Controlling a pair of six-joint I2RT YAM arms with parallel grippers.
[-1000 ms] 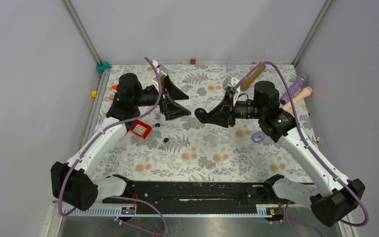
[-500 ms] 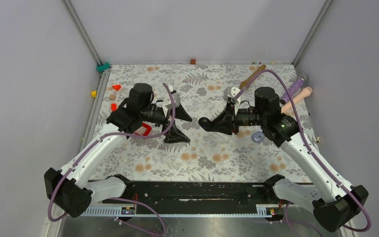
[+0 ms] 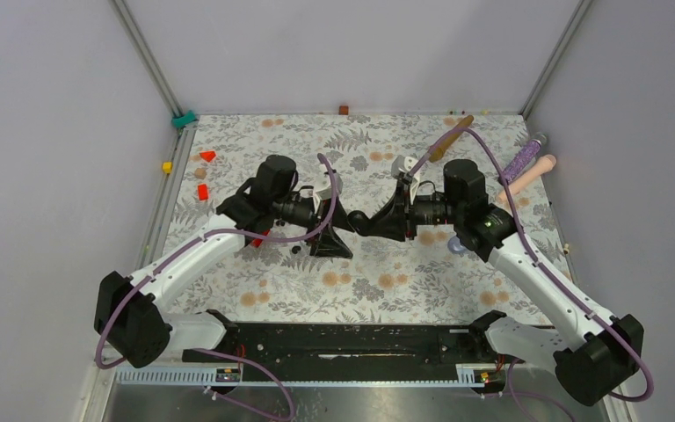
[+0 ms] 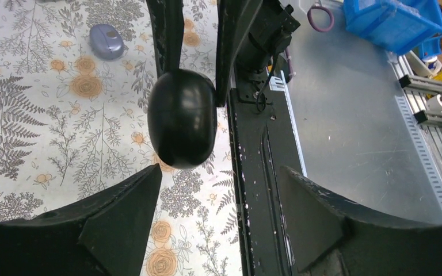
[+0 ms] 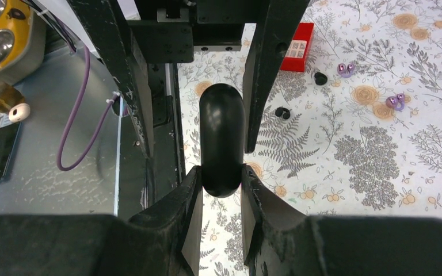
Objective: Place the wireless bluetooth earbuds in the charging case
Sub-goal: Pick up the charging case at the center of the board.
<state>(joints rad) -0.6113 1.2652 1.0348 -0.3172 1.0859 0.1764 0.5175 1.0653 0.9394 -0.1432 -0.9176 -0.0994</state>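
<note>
My claw (image 5: 221, 183) pinches the black oval case (image 5: 222, 132), dead centre. Upper right: red tray (image 5: 297, 49), purple buds (image 5: 345, 69) near it.

one overhead, two close wrist views

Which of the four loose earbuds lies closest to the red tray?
The black earbud just beside the red tray; the other black earbud and both purple earbuds lie farther from it.

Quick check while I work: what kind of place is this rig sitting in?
Likely a robotics lab test cell, not a home: plain grey panels wall in the floral cloth, and the left wrist view shows a metal bench with a blue bin.
</note>
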